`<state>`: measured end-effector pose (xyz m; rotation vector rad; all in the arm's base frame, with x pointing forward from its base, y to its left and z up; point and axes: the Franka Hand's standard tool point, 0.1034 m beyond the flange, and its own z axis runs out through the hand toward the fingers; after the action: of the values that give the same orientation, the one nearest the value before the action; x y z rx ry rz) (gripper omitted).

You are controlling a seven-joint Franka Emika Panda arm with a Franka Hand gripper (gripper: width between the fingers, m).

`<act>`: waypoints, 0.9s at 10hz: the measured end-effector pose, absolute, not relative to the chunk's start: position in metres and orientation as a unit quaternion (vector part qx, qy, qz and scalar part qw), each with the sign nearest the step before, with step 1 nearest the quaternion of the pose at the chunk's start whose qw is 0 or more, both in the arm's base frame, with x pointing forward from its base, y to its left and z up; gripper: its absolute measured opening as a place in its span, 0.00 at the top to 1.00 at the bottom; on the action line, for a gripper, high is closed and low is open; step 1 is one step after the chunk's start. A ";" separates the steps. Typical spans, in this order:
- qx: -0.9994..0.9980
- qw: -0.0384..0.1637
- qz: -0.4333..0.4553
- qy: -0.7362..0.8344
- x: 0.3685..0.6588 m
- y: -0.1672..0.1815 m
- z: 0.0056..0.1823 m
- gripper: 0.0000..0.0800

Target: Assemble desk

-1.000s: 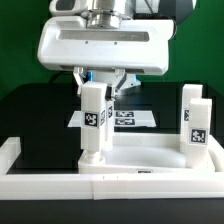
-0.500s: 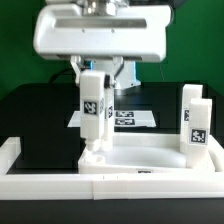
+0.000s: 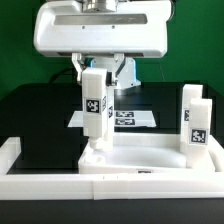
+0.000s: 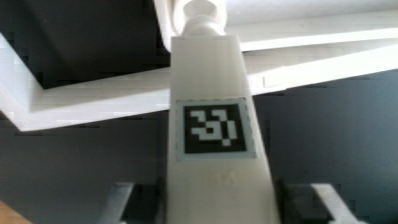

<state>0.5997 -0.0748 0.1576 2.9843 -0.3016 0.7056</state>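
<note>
My gripper (image 3: 98, 72) is shut on the upper part of a white leg block (image 3: 94, 112) with a square tag. The block leans slightly. Its lower end hangs just above the corner of the white rimmed desk panel (image 3: 145, 160) on the exterior view's left. In the wrist view the leg block (image 4: 215, 90) fills the middle between my fingertips (image 4: 128, 202), with my gripper (image 4: 222, 205) around it. A second tagged leg block (image 3: 195, 125) stands upright at the panel's corner on the exterior view's right. A third tagged leg block stands just behind it.
A long white bar (image 3: 50, 185) edges the black table at the front, and another bar (image 3: 10, 150) runs along the exterior view's left. The marker board (image 3: 130, 118) lies flat behind the panel.
My gripper has risen a little with the leg block. The block has gone from upright to slightly tilted, and its lower end has lifted off the panel's corner.
</note>
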 end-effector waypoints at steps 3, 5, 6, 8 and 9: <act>0.962 0.014 0.249 -0.111 0.600 -0.081 0.172 0.64; 0.957 0.019 0.267 -0.115 0.600 -0.079 0.171 0.64; 0.957 0.020 0.265 -0.113 0.600 -0.075 0.163 0.64; 0.960 0.023 0.256 -0.109 0.597 -0.071 0.148 0.64; 0.961 0.023 0.255 -0.108 0.597 -0.070 0.147 0.64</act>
<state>0.5969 -0.0697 0.1468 2.9734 -0.3356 0.7896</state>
